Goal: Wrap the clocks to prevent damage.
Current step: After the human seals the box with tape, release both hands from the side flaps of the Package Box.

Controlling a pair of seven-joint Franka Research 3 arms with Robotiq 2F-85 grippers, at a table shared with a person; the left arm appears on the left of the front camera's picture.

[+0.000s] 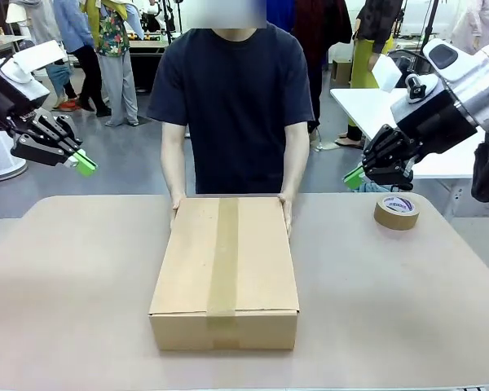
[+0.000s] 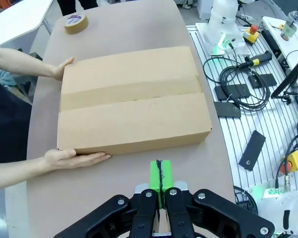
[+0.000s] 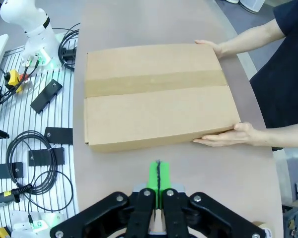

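At the table's (image 1: 81,269) centre lay a taped cardboard carton (image 1: 225,269), a person's hands (image 1: 287,208) on its far corners; the clocks were presumably sealed inside, unseen. Both claws hung clear above, left claw (image 1: 85,164) at ten o'clock, right claw (image 1: 354,177) at two, each pinched tight on nothing. A tape roll (image 1: 397,211) sat at two. Best practice seemed to be holding off while the person handled the carton.

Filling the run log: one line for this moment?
carton taped shut | person's hands on far corners | left gripper shut, raised | right gripper shut, raised
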